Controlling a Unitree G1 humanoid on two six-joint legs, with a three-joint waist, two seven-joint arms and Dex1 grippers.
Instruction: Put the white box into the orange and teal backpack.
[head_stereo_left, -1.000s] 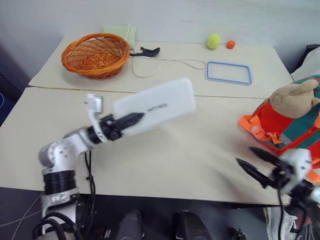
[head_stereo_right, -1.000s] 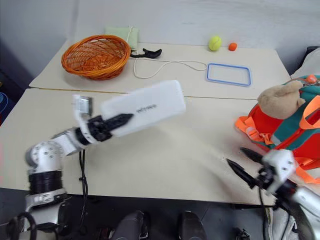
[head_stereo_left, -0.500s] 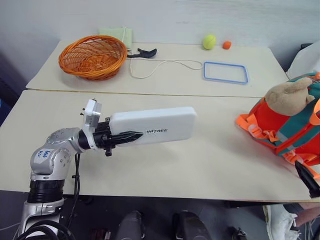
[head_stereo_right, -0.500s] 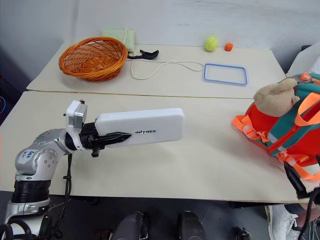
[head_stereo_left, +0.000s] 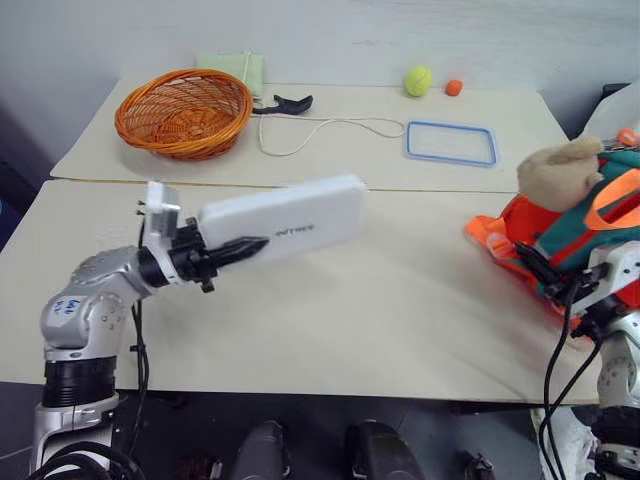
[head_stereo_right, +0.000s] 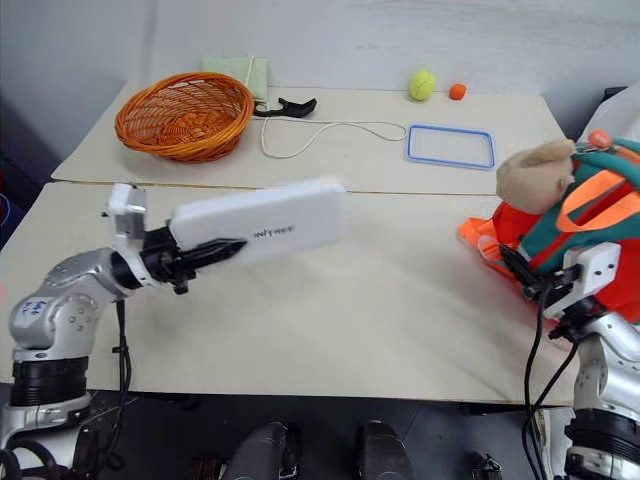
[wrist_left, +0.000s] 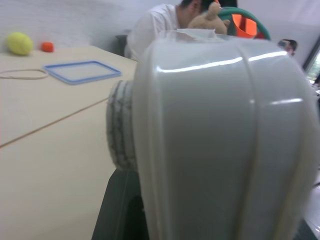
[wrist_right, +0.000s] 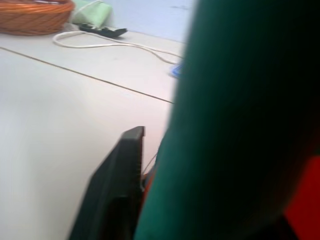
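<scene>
The orange and teal backpack (head_stereo_left: 585, 235) stands upright at the desk's (head_stereo_left: 380, 300) right edge, orange fabric body with teal trim, orange webbing loops at its lower left, and a tan plush toy (head_stereo_left: 562, 172) fixed at its top. The right arm rises from below the desk edge, and the right gripper (head_stereo_left: 535, 268) lies against the backpack's lower front; in the right wrist view one black finger (wrist_right: 112, 187) sits tight beside teal fabric, but whether the fingers are spread or pinched on the fabric cannot be told.

The white box (head_stereo_left: 283, 220), a flat oblong plastic case with rounded corners and small dark lettering, is held clear above the desk's left half, long axis pointing right and slightly upward, well apart from the backpack. The left gripper (head_stereo_left: 240, 249) is clamped on its near end, one black finger lying across the lettered face; the forearm runs level from the silver elbow.

The desk between box and backpack is bare pale board. On the rear desk: an orange wicker basket (head_stereo_left: 183, 110), a blue-rimmed rectangular frame (head_stereo_left: 452, 144), a looped white cord (head_stereo_left: 330, 128), a black object (head_stereo_left: 282, 103), a green pouch (head_stereo_left: 235, 64), a yellow-green ball (head_stereo_left: 418, 80) and a small orange ball (head_stereo_left: 454, 88).
</scene>
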